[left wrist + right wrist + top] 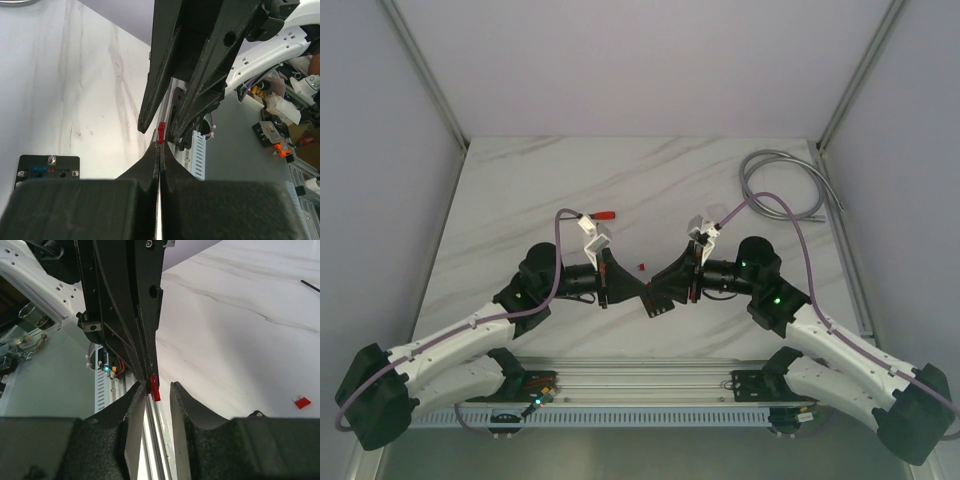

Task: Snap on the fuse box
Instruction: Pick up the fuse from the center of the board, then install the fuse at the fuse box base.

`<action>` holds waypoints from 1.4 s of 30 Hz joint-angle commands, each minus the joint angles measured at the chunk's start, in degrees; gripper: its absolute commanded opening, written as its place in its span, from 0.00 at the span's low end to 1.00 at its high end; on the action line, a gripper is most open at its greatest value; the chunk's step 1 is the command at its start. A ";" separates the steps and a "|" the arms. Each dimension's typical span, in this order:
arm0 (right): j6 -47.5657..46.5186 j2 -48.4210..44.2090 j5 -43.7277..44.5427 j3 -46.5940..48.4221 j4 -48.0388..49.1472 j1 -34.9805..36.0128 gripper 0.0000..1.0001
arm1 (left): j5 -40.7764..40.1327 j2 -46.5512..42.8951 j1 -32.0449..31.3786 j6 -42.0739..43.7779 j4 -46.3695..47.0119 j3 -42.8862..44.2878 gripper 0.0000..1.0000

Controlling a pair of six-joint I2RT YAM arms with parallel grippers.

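1. The left gripper (160, 146) has its jaws pressed together on a small red fuse (161, 131). The fuse sticks out past the tips, with its long axis in line with the fingers and pointing right towards the other arm.
2. The right gripper (159, 390) meets it tip to tip above the desk (520, 200), near the middle. Its jaws stand apart on either side of that fuse, with a gap showing on at least one side, so they have no grip on it yet.
3. The fuse box (49, 169) lies flat on the desk, face up. A few blue and red fuses are seated in its slots.
4. The fuse box sits below the meeting jaws and slightly towards their near side. The overhead view shows it partly under the tips.
5. A loose red fuse (301, 402) lies on the desk further off on the far side, apart from both grippers.
6. My reading is that the fuse is being passed or re-gripped between the arms. Whichever arm ends up holding it must turn it blades-down and carry it down to the box. The left arm looks slightly nearer.
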 commanded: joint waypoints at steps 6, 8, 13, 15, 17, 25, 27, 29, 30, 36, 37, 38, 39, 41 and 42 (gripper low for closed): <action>0.44 -0.62 -3.61 1.31 3.66 -0.17 0.13 | 2.00 -0.66 -0.82 1.41 2.73 1.45 0.00; 0.49 -0.64 -3.96 1.38 3.71 -0.18 0.05 | 1.56 -0.67 -0.84 1.29 2.72 1.19 0.00; -0.68 -0.55 -3.48 2.87 -0.89 -0.17 0.00 | -0.78 -0.80 -0.85 0.56 2.96 -0.28 0.07; -2.29 -0.17 -1.55 4.06 -4.96 -0.17 0.00 | -3.09 -0.94 -0.84 0.52 2.93 -1.19 0.18; -3.37 0.18 2.30 4.65 -9.66 -0.09 0.00 | -7.35 -1.08 -0.84 0.34 1.93 -1.87 0.31; -2.10 1.14 24.34 0.88 -14.54 3.97 0.00 | -27.15 -1.02 0.74 -6.21 -4.04 -6.18 0.73; -1.72 1.16 30.47 -0.47 -14.12 6.38 0.00 | -30.19 -1.45 1.27 -8.03 -5.22 -8.09 0.79; -0.64 1.74 36.95 -1.51 -13.61 9.52 0.00 | -33.68 -1.50 1.70 -9.61 -7.12 -9.27 0.86; -0.08 2.42 39.44 -1.89 -13.40 10.71 0.00 | -34.70 -1.33 2.02 -10.51 -8.00 -9.66 0.87; 2.71 8.90 53.59 -2.44 -12.70 17.45 0.00 | -36.21 -0.66 2.94 -16.22 -10.47 -11.33 0.97; 2.83 10.06 55.50 -2.27 -12.43 18.76 0.00 | -36.27 -0.70 2.94 -17.01 -10.60 -11.61 0.98; 3.09 11.25 57.42 -2.07 -12.12 19.82 0.00 | -36.50 -0.66 2.94 -17.72 -10.88 -11.98 0.99; 3.50 12.61 59.26 -1.71 -12.14 20.72 0.00 | -36.82 -0.64 2.94 -18.34 -11.23 -12.08 1.00; 4.19 14.98 62.48 -0.95 -12.34 22.12 0.00 | -37.18 -0.28 2.89 -19.31 -11.72 -12.14 1.00; 4.27 16.18 63.66 -0.59 -12.29 22.70 0.00 | -37.19 0.04 3.01 -19.53 -11.83 -12.15 1.00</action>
